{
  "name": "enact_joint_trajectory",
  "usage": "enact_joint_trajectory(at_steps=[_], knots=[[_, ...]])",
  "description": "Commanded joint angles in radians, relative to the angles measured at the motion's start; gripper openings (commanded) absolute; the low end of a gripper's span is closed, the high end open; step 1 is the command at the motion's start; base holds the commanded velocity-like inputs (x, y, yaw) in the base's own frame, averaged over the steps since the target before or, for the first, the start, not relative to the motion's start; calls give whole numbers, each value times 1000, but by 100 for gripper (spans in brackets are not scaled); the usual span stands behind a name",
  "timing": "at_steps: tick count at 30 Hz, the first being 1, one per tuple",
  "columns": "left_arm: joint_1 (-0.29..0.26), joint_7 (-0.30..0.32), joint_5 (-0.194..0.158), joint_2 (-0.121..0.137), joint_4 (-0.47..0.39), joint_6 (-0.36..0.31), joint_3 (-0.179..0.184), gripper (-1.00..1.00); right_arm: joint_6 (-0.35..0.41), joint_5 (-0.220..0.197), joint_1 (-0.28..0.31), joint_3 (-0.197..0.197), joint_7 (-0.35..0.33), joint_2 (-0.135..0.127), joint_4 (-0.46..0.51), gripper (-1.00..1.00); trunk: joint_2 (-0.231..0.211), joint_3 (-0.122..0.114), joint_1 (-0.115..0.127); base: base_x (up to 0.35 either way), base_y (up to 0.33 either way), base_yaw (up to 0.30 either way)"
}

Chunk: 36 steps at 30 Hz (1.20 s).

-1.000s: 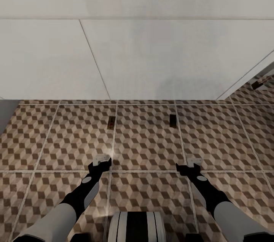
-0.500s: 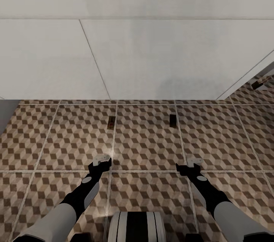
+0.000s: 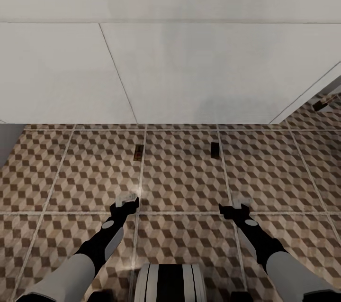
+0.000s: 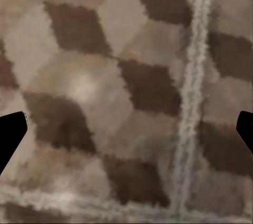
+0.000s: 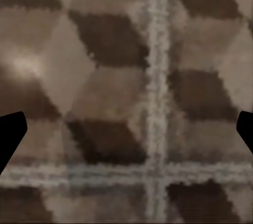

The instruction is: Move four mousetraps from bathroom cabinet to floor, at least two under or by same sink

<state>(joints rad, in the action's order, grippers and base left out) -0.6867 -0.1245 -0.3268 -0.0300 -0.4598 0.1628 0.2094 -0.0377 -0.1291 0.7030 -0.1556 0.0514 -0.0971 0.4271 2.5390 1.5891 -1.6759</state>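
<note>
- Two small brown wooden mousetraps (image 3: 138, 153) (image 3: 215, 150) lie apart on the cube-patterned tiled bathroom floor (image 3: 180, 178), near the white sink's front panel (image 3: 189, 69).
- Left end effector (image 3: 126, 199) and right end effector (image 3: 235, 204) hang spread wide, empty.

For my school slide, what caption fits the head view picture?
Two mousetraps lie on the patterned bathroom floor before the white bathroom sink, both grippers empty.

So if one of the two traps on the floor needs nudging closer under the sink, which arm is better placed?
Either, roughly: the left gripper lines up with the left mousetrap, the right gripper sits slightly outside the right mousetrap. Both are open, empty, low over the bathroom floor.
</note>
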Motion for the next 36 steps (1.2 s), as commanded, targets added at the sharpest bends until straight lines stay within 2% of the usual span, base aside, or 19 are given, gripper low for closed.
enact_joint_trajectory(at_steps=[1, 11, 25, 36], knots=[[-1, -8, -8, 1, 1, 4, 8, 100, -4, -10, 0, -8, 5, -1, -1, 100, 0, 0, 0, -141, 0, 0], [-1, -7, -7, 1, 1, 6, 8, 100, -4, -10, 1, -8, 5, -1, -1, 100, 0, 0, 0, -196, 0, 0], [-1, -7, -2, -1, 3, 70, 8, 100, -4, -10, 1, -8, 5, -1, -1, 100, 0, 0, 0, -24, 0, 0], [-1, -10, -2, -2, 3, 70, 10, 100, -4, -10, 1, -8, 5, -1, -1, 100, -2, -42, 5, -1, 0, 0]])
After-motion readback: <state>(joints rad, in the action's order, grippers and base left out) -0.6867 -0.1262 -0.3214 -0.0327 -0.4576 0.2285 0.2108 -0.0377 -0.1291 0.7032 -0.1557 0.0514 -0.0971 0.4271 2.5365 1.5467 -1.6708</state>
